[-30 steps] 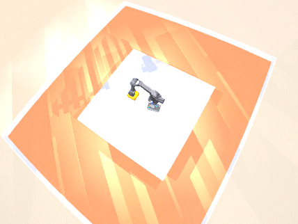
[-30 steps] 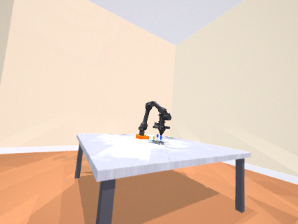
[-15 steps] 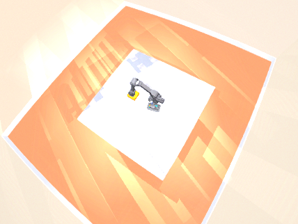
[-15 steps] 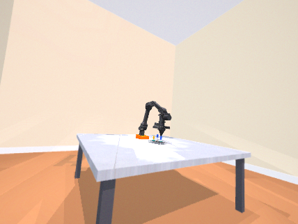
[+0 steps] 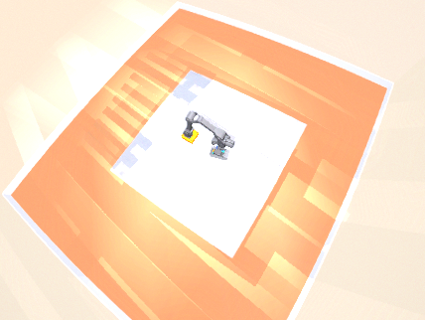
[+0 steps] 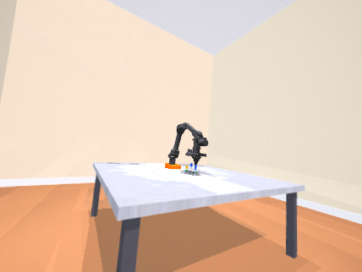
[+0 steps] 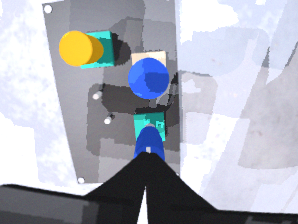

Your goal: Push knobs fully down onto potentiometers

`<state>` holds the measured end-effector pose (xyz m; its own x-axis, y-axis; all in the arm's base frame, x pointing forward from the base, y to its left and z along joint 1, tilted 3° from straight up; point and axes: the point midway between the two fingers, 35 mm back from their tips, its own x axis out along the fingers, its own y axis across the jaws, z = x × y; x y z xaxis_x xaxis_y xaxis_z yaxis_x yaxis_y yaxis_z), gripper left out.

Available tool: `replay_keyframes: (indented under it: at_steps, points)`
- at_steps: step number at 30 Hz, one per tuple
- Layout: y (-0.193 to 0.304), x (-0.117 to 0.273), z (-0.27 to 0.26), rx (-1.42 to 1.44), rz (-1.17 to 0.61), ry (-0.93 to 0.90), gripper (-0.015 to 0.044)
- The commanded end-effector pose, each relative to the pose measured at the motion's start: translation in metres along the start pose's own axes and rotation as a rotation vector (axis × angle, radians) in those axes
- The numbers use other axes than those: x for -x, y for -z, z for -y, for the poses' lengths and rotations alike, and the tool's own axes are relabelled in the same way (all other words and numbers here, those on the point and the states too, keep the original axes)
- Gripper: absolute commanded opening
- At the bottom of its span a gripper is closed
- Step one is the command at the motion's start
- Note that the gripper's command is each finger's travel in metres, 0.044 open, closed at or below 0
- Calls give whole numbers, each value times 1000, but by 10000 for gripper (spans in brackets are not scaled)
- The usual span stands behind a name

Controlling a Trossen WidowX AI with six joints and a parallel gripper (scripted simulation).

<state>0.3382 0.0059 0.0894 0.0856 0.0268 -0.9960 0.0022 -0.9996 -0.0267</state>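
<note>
Three knobs show on the grey circuit board [image 7: 65, 125] in my wrist view: a yellow knob [image 7: 76, 48] on a teal potentiometer [image 7: 104, 49] at the far left, a round blue knob [image 7: 148, 78] at mid-board over a tan block, and a second blue knob [image 7: 149, 144] nearest me, over another teal potentiometer [image 7: 149, 122]. The board stands on the white table [image 6: 178, 190], near the arm's orange base plate.

My gripper [image 7: 147, 159] is fully closed with nothing between the fingers; the joined tips sit directly on or just above the near blue knob. I cannot tell whether contact is made.

Risks, as I judge them: a push that is off the shaft axis would lever the potentiometer sideways and could break it loose from the board. The narrow tips could also slip off the rounded knob top and strike the board. Excess downward force after seating carries the same hazard.

Containers: none in view.
</note>
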Motion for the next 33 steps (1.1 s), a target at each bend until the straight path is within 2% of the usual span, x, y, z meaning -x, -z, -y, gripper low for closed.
replay_keyframes:
  at_steps: [1,33]
  points:
    - [1,-7,1,6,1,4,0]
    - [1,-11,1,6,1,4,0]
